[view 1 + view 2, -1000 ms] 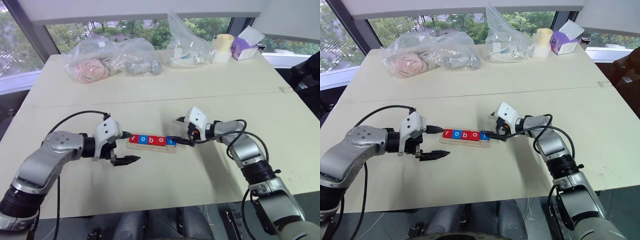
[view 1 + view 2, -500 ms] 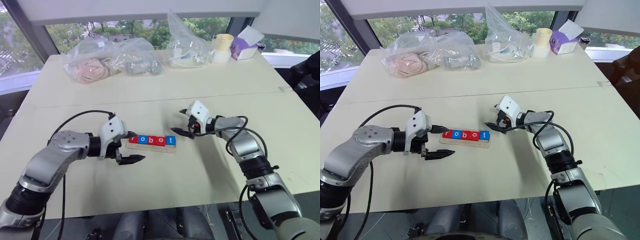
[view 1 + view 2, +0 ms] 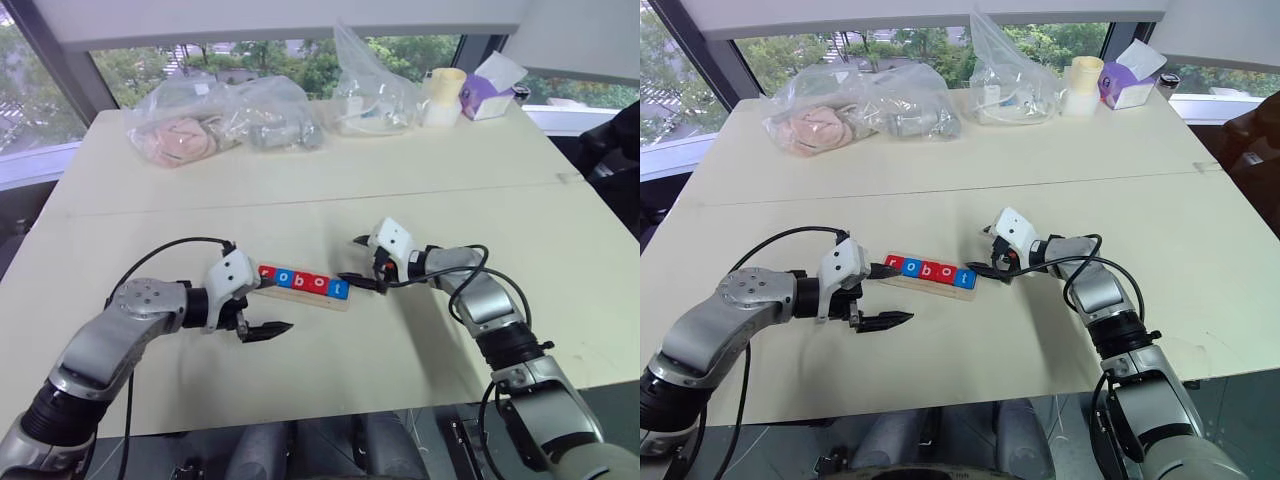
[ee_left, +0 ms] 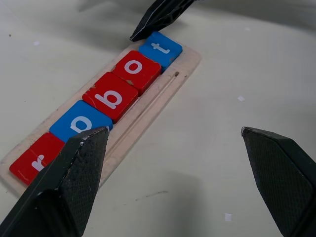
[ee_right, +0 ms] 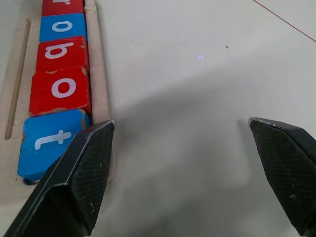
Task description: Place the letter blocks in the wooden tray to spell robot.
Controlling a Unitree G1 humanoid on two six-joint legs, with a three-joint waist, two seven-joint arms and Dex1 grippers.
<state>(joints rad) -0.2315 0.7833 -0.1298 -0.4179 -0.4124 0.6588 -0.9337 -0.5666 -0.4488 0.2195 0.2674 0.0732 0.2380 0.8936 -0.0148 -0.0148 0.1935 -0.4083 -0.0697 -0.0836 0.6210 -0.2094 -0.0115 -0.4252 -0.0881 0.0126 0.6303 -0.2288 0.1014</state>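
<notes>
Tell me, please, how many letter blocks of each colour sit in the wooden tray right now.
Red letter blocks: 3 (r, b, o)
Blue letter blocks: 2 (o, t)
Total in the wooden tray: 5

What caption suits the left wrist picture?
Five letter blocks spell "robot" in a wooden tray, framed by an open left tool.

A pale table [image 3: 330, 190] is carrying several things along its far edge: clear plastic bags [image 3: 225, 115] holding pinkish and grey items are lying at the far left, and another clear bag [image 3: 372, 95] is sitting near the far middle. Just right of it a cream cup [image 3: 445, 95] is standing upright, with a purple tissue box [image 3: 490, 90] sitting beside it, while windows [image 3: 60, 80] behind are showing green trees.
</notes>
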